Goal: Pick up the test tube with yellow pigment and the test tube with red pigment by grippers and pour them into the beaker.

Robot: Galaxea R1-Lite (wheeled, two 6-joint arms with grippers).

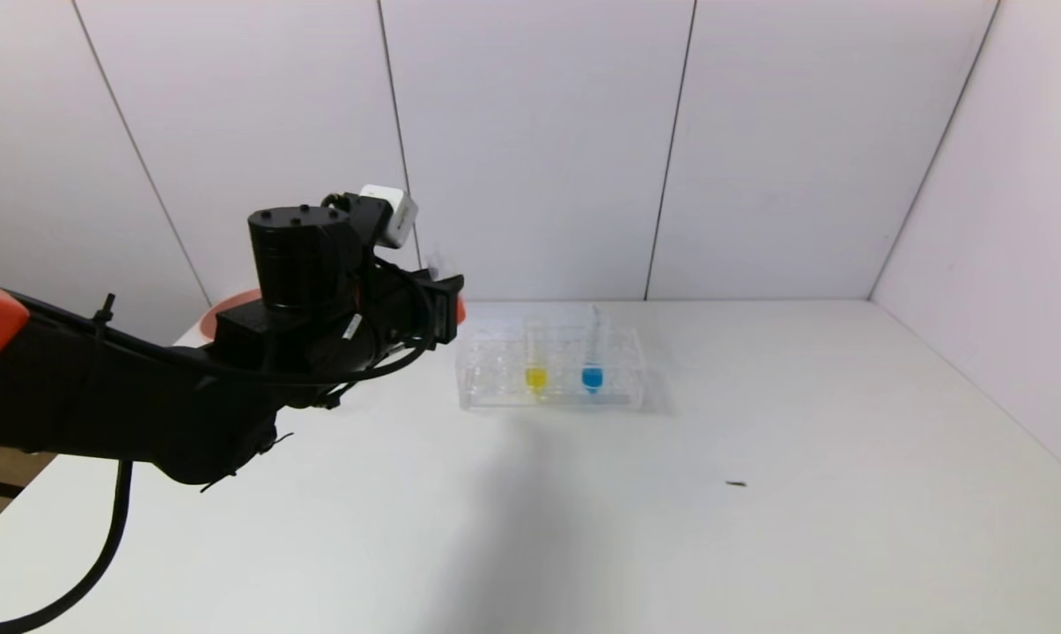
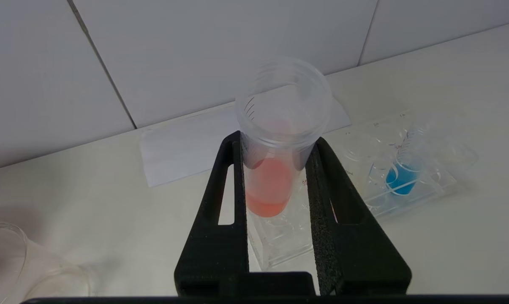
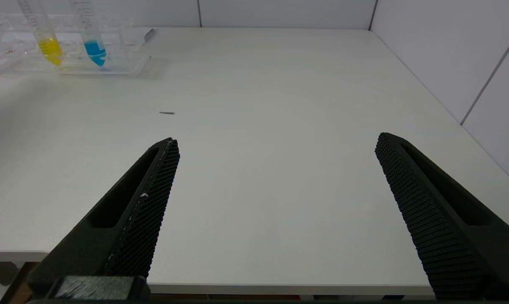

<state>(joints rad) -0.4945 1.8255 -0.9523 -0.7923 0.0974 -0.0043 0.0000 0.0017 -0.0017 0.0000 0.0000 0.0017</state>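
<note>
My left gripper [image 1: 446, 308] hangs above the table, left of the clear tube rack [image 1: 495, 392]. It is shut on the test tube with red pigment [image 2: 271, 185], which is upright with orange-red liquid in its rounded tip. Only the tube's top and tip show in the head view [image 1: 438, 260]. The test tube with yellow pigment [image 1: 536, 370] stands in the rack and also shows in the right wrist view [image 3: 47, 40]. The beaker [image 2: 9, 261] is a clear glass on the table beside the gripper; my arm hides it in the head view. My right gripper [image 3: 275, 143] is open and empty, low over the table's front edge.
A blue-tipped tube [image 1: 592, 370] stands in the rack next to the yellow one. A pink bowl [image 1: 231, 306] sits behind my left arm at the back left. A white paper sheet [image 2: 182, 147] lies behind the rack. A small dark speck [image 1: 736, 483] lies on the white table.
</note>
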